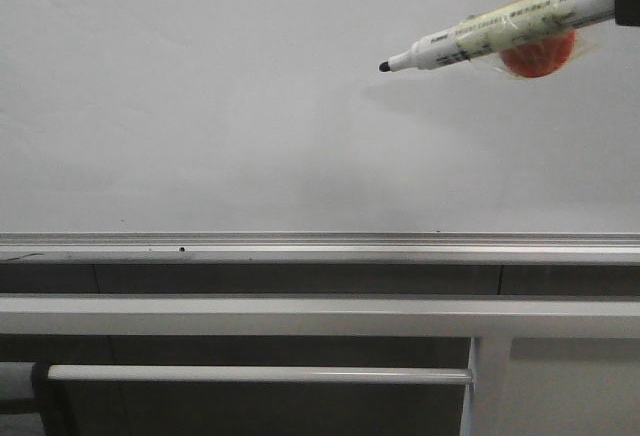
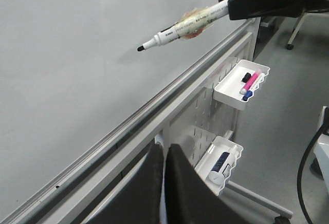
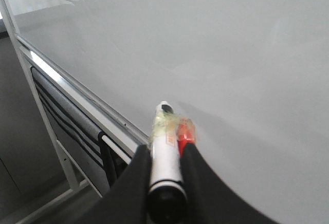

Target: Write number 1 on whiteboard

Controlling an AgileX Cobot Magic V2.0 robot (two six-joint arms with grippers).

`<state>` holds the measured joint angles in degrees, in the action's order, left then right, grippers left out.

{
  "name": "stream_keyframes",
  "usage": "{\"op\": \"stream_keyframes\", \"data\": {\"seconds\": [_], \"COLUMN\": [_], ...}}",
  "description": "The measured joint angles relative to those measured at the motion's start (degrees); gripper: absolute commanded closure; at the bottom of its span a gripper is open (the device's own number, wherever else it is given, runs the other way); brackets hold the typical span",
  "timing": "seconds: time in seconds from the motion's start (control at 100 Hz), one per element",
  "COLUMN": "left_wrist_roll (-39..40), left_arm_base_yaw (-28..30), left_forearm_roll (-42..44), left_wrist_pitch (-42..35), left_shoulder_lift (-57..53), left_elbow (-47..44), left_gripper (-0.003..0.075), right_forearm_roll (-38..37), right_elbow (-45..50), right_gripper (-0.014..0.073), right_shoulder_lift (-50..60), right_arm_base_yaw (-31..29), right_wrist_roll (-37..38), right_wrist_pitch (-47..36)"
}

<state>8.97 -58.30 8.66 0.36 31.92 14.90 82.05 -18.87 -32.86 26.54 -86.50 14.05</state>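
So the big glossy pale grey-white whiteboard (image 1: 250, 106) fills the far side of the scene, with its silver aluminium bottom rail (image 1: 300, 248) running along the near edge, and no stroke on it that I can see. Off to the right hang two small white plastic trays (image 2: 241, 82) holding a pink marker (image 2: 250, 83). The right gripper (image 3: 165, 180) is clamped on a white marker pen with a black tip (image 1: 500, 31), up at the right, tip pointing left, apparently just off the board. The left gripper (image 2: 164, 180) has its black fingers nearly together with nothing between them.
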Motion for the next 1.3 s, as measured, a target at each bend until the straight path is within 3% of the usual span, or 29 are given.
{"op": "stream_keyframes", "data": {"seconds": [1.3], "left_wrist_roll": [0.0], "left_arm_base_yaw": [0.0], "left_forearm_roll": [0.0], "left_wrist_pitch": [0.0], "left_shoulder_lift": [0.0], "left_elbow": [0.0], "left_gripper": [0.0741], "right_forearm_roll": [1.16], "right_elbow": [-0.79], "right_gripper": [0.0655], "right_shoulder_lift": [-3.31], "right_arm_base_yaw": [0.0], "right_wrist_roll": [0.0], "right_wrist_pitch": [-5.15]}}
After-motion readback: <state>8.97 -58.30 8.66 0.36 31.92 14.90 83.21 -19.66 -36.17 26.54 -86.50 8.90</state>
